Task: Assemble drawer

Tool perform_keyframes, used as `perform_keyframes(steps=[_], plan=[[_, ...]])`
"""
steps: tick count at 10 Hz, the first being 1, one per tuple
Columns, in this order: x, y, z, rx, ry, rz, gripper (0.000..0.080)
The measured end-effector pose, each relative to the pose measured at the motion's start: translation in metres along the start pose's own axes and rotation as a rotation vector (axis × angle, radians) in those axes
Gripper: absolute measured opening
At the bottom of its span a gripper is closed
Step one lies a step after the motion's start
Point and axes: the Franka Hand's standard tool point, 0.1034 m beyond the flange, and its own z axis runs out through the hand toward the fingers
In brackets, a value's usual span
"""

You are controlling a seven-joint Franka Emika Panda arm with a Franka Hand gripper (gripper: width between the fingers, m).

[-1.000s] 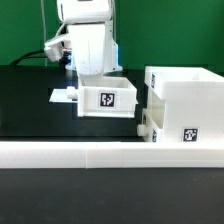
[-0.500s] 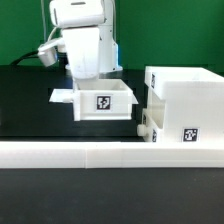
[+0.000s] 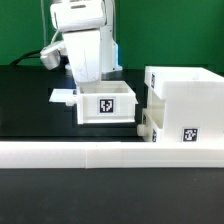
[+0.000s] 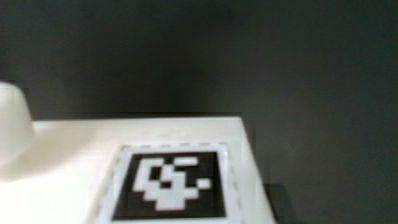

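One tray (image 3: 106,103) is being handled above the tabletop (image 3: 30,95), beside the housing (image 3: 185,100). The hand is behind it; its jaws grip the tray. Next, alignment with the housing's opening seems required.

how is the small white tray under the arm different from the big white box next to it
The tray is smaller and lower than the housing. The tray sits toward the exterior view's left, directly below the arm; the housing stands at the exterior view's right, with no arm over it. The tray's tag faces the camera at mid-wall; the housing's visible tag sits low on its front. Both are white, open on top and carry black-and-white square tags.
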Motion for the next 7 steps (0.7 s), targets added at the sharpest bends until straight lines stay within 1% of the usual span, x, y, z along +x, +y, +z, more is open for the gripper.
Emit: perform_keyframes(steps=[2,5,7], plan=[[0.0123,0.0046,0.0004,-0.001,-0.004,0.008,0.0044],[0.0126,0.0044,0.0009,0.004,-0.004,0.010,0.0044],[0.0160,0.0053,0.0028,0.005,-0.001,0.005,0.0044]])
